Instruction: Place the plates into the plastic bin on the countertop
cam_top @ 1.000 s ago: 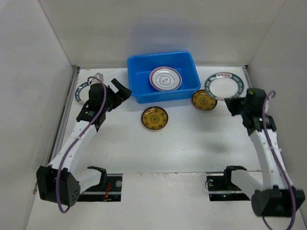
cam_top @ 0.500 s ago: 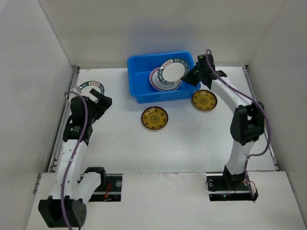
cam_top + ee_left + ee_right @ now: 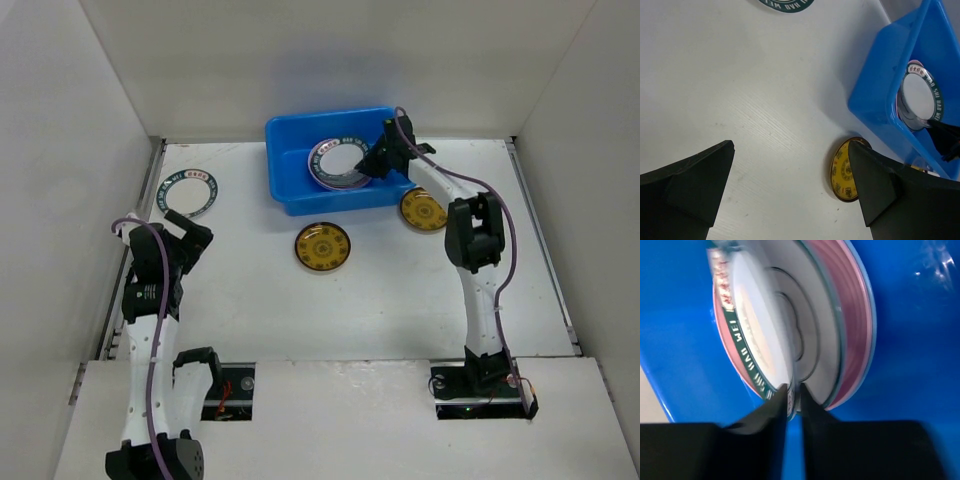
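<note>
The blue plastic bin (image 3: 290, 185) stands at the back centre of the white countertop (image 3: 400, 290). My right gripper (image 3: 376, 164) reaches into it, opening to let go of the rim of a white teal-rimmed plate (image 3: 334, 162), which rests on a stack with a pink plate (image 3: 855, 325). The right wrist view shows the fingertips (image 3: 781, 399) at the rim of that plate (image 3: 752, 335). My left gripper (image 3: 195, 238) is open and empty at the near left. On the countertop lie a white teal-rimmed plate (image 3: 189, 192) and two yellow plates (image 3: 322, 247) (image 3: 423, 210).
White walls enclose the countertop on three sides. In the left wrist view my open gripper (image 3: 790, 147) hangs above bare countertop, with one yellow plate (image 3: 841, 170) by the right finger, the bin (image 3: 880, 75) beyond it and the teal-rimmed plate (image 3: 785, 4) at the top edge.
My right gripper carried the white teal-rimmed plate from the right into the bin and lowered it onto the stack. My left arm drew back toward the near left, away from the plate there.
</note>
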`<state>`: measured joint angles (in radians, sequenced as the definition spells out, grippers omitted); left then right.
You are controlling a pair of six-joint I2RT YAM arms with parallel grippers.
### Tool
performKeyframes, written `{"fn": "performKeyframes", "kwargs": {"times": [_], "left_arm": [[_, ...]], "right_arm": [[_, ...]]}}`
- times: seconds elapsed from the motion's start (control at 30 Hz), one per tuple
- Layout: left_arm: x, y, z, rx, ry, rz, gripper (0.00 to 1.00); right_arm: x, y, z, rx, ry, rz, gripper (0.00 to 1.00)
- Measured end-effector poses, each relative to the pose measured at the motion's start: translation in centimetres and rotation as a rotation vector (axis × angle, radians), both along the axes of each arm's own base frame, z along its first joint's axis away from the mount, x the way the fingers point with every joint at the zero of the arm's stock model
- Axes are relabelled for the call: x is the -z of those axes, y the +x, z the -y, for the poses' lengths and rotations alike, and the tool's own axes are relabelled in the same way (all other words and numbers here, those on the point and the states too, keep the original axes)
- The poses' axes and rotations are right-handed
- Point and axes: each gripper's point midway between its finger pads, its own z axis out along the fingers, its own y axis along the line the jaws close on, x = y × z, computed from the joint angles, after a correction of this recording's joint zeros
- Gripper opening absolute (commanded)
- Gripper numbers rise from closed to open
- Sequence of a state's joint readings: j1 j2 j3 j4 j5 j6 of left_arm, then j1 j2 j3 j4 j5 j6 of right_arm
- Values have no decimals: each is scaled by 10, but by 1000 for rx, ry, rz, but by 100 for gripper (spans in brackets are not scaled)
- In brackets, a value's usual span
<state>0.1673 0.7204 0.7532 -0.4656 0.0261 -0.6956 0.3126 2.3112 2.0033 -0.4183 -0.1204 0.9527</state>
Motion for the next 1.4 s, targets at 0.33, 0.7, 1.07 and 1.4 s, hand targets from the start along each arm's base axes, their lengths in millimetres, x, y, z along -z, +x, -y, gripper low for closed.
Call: {"fn": "performKeyframes", "kwargs": {"times": [0.33,0.7,1.07,1.4], "left_arm": [[10,0,-4,-16,-8,-39,100],[42,34,-13,-55,-66,-147,100],[92,116,-47,-245,-298,-96,92],[141,157,-69,-354,-453,18,75]], "right_arm": [[-6,-4,4,-24,-50,6,64],[-127,-64,25,-83,-68,192,70],[-149,-176,57,-160,-5,315,70],[-127,-226,80,-160,15,311,70]]}}
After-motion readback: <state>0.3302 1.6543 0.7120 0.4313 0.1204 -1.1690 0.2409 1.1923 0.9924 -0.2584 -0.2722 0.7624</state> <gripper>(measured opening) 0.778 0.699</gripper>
